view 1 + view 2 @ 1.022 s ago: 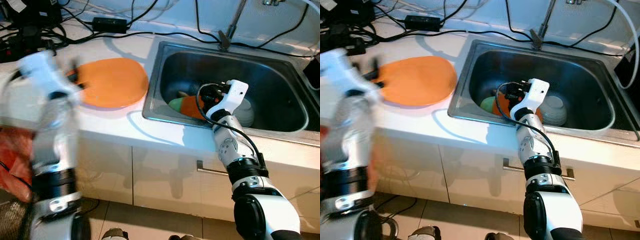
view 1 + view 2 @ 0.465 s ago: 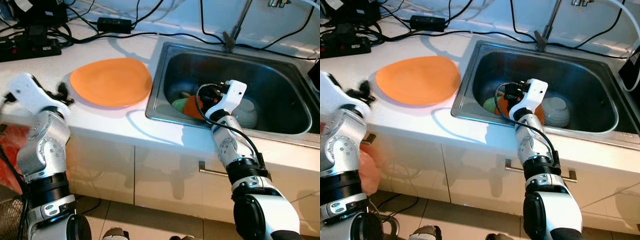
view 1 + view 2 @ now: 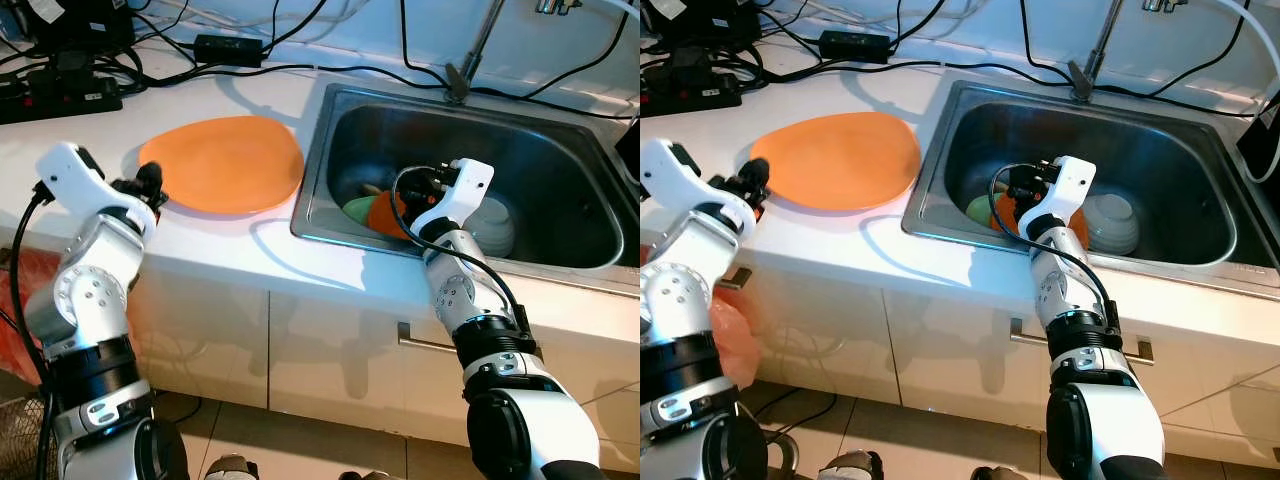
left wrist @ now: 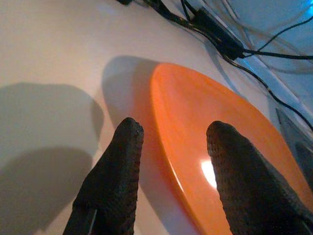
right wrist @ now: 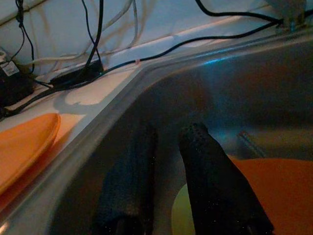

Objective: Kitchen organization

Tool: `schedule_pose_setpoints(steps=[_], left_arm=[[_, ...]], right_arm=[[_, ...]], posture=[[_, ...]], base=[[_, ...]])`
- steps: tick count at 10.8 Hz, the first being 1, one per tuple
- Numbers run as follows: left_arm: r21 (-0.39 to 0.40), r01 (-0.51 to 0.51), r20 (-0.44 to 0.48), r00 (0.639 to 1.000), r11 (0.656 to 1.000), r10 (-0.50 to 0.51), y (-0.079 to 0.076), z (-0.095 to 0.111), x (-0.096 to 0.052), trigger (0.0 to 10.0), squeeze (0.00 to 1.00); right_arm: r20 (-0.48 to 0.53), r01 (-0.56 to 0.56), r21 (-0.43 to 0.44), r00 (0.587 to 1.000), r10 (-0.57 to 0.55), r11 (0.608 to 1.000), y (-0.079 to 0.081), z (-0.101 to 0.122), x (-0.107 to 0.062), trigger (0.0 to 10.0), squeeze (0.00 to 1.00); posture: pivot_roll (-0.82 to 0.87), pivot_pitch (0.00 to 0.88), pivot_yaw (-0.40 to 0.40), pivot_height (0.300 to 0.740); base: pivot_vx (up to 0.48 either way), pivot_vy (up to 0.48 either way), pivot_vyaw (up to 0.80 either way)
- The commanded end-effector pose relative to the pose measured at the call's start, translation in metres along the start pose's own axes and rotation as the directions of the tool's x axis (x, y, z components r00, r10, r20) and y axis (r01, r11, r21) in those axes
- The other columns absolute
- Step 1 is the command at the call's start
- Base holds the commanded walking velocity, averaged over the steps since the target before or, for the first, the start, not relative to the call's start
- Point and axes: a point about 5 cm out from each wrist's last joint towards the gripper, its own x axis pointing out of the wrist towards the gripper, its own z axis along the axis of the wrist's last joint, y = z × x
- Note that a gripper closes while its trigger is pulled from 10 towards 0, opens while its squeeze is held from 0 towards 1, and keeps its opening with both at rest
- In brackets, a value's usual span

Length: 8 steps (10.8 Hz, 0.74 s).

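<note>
One orange plate, smooth, glossy and shallow, lies flat on the white counter. Left gripper stands at its near rim, fingers parted, holding nothing. Right gripper hangs inside the sink, fingers slightly apart, above one orange dish, one green dish and one white bowl.
</note>
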Motion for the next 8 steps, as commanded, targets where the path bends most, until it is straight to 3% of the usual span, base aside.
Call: schedule_pose_setpoints(steps=[1, 6, 8], left_arm=[[-0.019, 0.014, -0.019, 1.000, 1.000, -0.014, -0.003, 0.000, 0.001, 10.0, 0.00], [-0.190, 0.079, -0.091, 0.991, 0.979, -0.097, -0.010, -0.016, 0.007, 10.0, 0.00], [-0.213, 0.082, -0.131, 0.985, 0.974, -0.112, -0.012, -0.028, 0.008, 10.0, 0.00]], right_arm=[[0.002, 0.004, -0.001, 1.000, -0.004, 1.000, -0.003, 0.002, -0.001, 10.0, 0.00], [0.003, 0.006, 0.004, 1.000, -0.006, 1.000, -0.003, 0.003, -0.001, 10.0, 0.00], [0.002, 0.007, 0.004, 1.000, -0.007, 1.000, -0.004, 0.003, -0.002, 10.0, 0.00]], posture=[[0.13, 0.096, -0.086, 0.740], [0.12, 0.097, -0.086, 0.740], [0.12, 0.098, -0.087, 0.740]], base=[[0.000, 0.000, 0.00], [0.000, 0.000, 0.00], [0.000, 0.000, 0.00]])
